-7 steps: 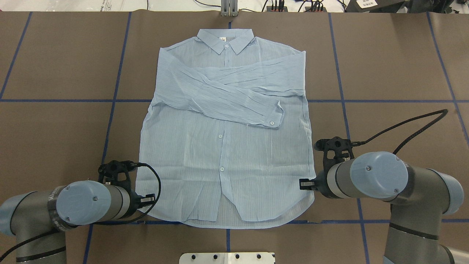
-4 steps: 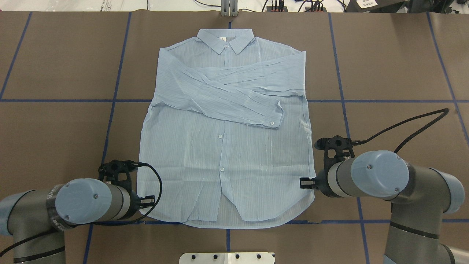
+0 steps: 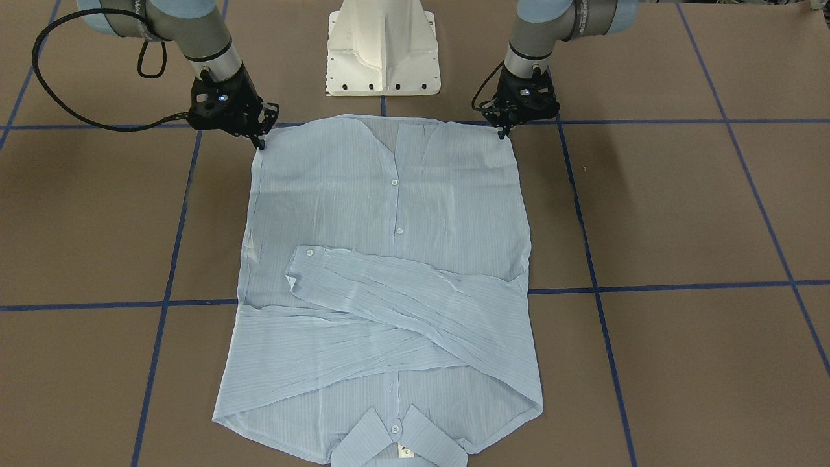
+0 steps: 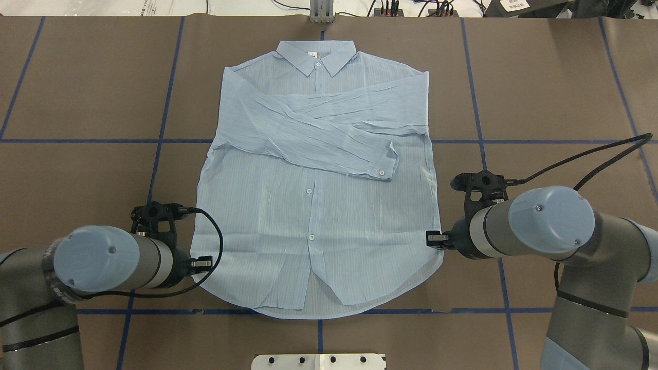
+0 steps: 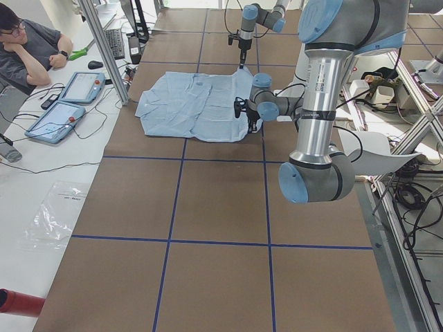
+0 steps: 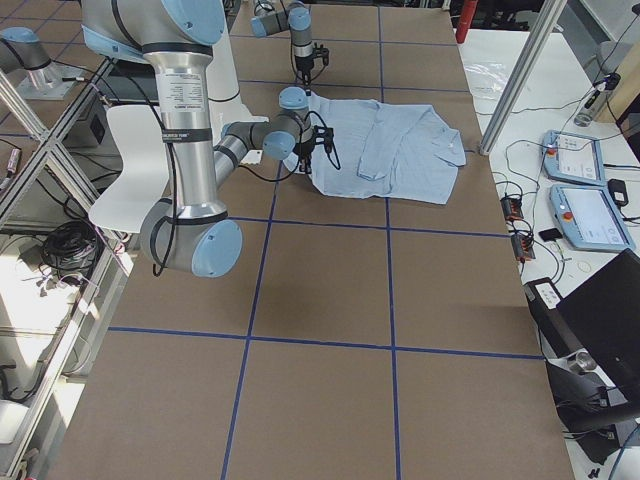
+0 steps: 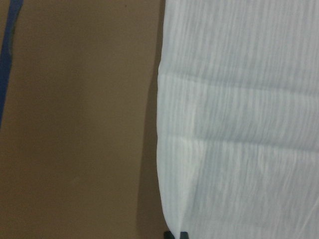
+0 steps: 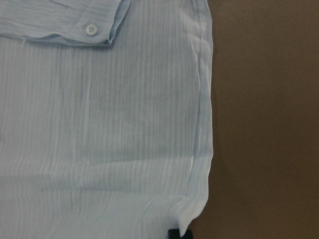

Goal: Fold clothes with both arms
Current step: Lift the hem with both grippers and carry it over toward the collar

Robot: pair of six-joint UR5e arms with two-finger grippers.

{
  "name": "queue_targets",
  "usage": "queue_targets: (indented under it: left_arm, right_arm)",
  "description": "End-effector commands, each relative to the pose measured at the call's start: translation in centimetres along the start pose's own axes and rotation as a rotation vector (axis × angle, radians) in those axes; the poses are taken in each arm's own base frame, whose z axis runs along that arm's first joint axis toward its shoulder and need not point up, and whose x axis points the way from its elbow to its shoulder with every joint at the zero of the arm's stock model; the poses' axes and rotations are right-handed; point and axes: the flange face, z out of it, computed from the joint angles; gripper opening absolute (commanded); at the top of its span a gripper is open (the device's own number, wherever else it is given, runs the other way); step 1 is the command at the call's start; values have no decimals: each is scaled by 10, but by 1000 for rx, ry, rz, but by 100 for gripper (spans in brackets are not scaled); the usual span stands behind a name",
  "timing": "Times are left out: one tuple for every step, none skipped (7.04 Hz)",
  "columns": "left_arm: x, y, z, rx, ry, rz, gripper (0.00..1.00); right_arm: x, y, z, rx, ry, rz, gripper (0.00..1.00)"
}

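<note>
Jaws of both grippers point down at the near hem, one at each corner; they pinch the cloth. Left gripper (image 3: 502,133) touches the hem corner on the robot's left, right gripper (image 3: 260,143) the opposite corner. One pale-blue shirt (image 4: 313,216) lies flat, front up, in the middle of the bench (image 4: 555,92), hem nearest the robot. Farther on, its two sleeves (image 4: 329,146) cross over the chest, and the collar (image 4: 316,54) lies farthest off. Four buttons show. Wide bare brown surface, gridded with blue tape lines (image 4: 164,103), lies on both sides. Beyond the far edge, a person (image 5: 28,48) sits at a side table
</note>
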Motion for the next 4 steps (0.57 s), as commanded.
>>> queue_targets:
  left_arm:
    - [-8, -33, -24, -10, 34, 47, 0]
    - [-6, -45, -34, -9, 55, 48, 0]
    - [-5, -51, -39, -16, 66, 40, 0]
    - [-4, -57, -45, -22, 80, 30, 0]
  right_arm:
    - [6, -23, -17, 0, -25, 27, 0]
    - [7, -29, -22, -1, -34, 37, 0]
    - [12, -39, -29, -4, -42, 50, 0]
    - [16, -46, -35, -9, -49, 61, 0]
